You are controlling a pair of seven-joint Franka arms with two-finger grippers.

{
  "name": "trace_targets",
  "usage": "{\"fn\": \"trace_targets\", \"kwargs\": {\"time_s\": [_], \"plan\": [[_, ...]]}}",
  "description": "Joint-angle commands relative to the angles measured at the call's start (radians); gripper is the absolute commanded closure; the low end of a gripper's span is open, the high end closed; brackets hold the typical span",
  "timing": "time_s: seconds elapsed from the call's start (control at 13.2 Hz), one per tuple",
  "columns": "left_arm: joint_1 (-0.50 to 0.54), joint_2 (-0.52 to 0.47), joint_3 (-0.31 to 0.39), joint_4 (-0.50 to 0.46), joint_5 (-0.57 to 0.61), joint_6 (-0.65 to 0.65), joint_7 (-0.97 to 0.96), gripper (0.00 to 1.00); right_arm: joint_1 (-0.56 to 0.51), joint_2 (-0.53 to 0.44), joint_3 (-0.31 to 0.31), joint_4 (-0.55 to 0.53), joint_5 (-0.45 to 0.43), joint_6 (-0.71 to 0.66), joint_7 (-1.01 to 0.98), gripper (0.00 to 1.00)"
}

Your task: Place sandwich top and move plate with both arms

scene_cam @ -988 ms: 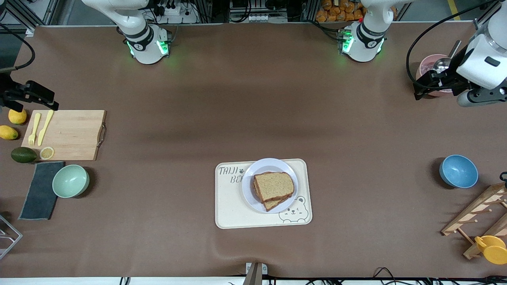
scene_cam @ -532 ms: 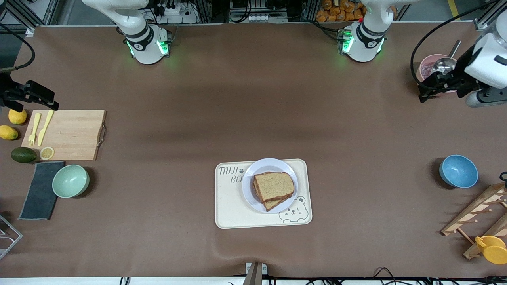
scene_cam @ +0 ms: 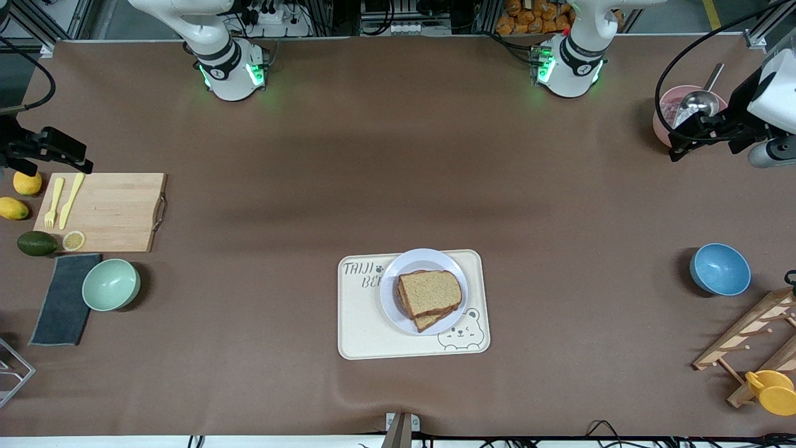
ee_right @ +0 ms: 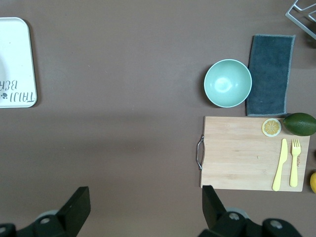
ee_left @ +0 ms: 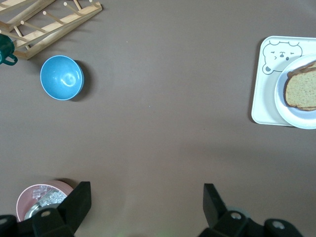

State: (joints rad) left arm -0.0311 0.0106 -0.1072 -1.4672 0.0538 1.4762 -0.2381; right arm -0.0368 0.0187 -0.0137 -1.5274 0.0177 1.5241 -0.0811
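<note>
A: Starting at the table edge nearest the front camera, what is sitting there?

B: The cream tray (scene_cam: 379, 330) is lying near the middle of that edge, and the plate (scene_cam: 398, 267) is resting on it, toward the tray's corner farthest from the camera on the left arm's side. The sandwich top (scene_cam: 430, 291) is lying on the plate, covering the slice beneath, so I judge the placing step done.

A: And toward the table's ends?

B: The blue bowl (scene_cam: 720, 269) is sitting near the left arm's end, the green bowl (scene_cam: 111, 284) and the cutting board (scene_cam: 106, 210) near the right arm's end.

A: Where are the end effectors?

B: The left end effector (scene_cam: 678, 144) is hanging over the table beside the pink bowl (scene_cam: 668, 106), near the corner by the left arm's base. Its fingers are standing spread wide, holding nothing. The right end effector (scene_cam: 78, 163) is waiting over the right arm's end of the table, high up near the cutting board, likewise wide open and empty.

A: What could be going wrong from here?

B: Both are well apart from the plate. If the two grasp the rim unevenly, the plate may tilt and the sandwich top may slide off. A low rim may also slip a finger, or the tray may get dragged along.
</note>
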Motion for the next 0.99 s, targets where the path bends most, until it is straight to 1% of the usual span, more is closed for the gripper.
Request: {"fn": "trace_targets", "kwargs": {"time_s": [0.0,0.91], "plan": [[-0.01,-0.009,0.007,0.005,-0.008,-0.001,0.014,0.0,-0.017,-0.009,0.009,-0.016,0.018,0.005,0.014,0.0],[0.007,-0.009,0.018,0.004,-0.012,-0.011,0.017,0.0,-0.02,-0.009,0.009,-0.02,0.028,0.005,0.014,0.0]]}}
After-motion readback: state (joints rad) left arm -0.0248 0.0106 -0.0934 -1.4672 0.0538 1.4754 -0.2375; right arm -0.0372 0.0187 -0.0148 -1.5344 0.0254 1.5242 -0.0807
